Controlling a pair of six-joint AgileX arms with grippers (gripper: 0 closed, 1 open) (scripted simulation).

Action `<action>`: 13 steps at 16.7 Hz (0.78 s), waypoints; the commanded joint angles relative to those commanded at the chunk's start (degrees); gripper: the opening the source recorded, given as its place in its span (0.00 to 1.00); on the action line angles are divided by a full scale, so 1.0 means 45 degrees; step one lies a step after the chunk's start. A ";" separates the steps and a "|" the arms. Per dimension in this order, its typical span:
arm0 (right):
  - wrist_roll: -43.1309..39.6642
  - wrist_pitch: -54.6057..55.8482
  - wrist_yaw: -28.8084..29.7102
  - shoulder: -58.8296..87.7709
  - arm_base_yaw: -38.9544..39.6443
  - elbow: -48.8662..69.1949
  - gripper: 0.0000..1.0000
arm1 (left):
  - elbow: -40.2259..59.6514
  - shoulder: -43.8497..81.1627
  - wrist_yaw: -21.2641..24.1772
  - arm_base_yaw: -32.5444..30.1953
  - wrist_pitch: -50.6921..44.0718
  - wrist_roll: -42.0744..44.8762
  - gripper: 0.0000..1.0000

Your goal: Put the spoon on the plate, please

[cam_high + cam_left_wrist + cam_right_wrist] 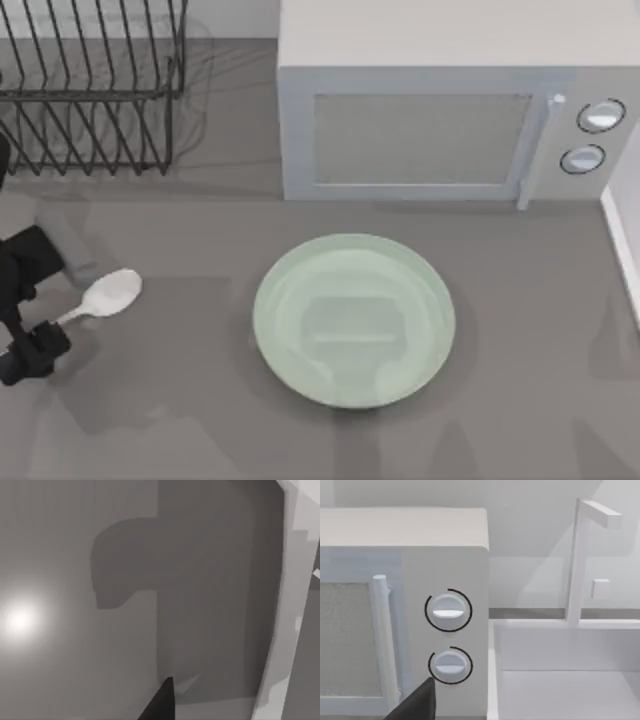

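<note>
Top view: our left gripper sits at the table's far left edge, abt 9 o'clock from the plate. It's pinching the spoon by the handle end; the spoon's bowl points twd 2 o'clock from the gripper, handle running back down to the black fingers. Spoon looks to be at or just above the table, can't tell which. It's well apart from the plate, off the plate's 9 o'clock side.

Plate lies flat near the table's middle, nothing on it, just reflections. Microwave stands at the plate's 12 o'clock, door shut, two knobs on its right side. Wire rack is at 11 o'clock from the plate, top-left corner, near the left gripper's 12 o'clock.

Left wrist view: grey surface w/ a bright glare spot and shadow, one dark fingertip poking in.

Right wrist view: faces the microwave's knobs and a white sink w/ faucet beside it; one dark fingertip of our right gripper shows. Can't tell if that gripper is spread or pressed together.
</note>
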 joint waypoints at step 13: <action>0.0000 0.0000 0.0000 0.0000 0.0000 0.0000 1.00 | 0.2004 -0.1697 0.0254 -0.0065 -0.3460 -0.0159 0.00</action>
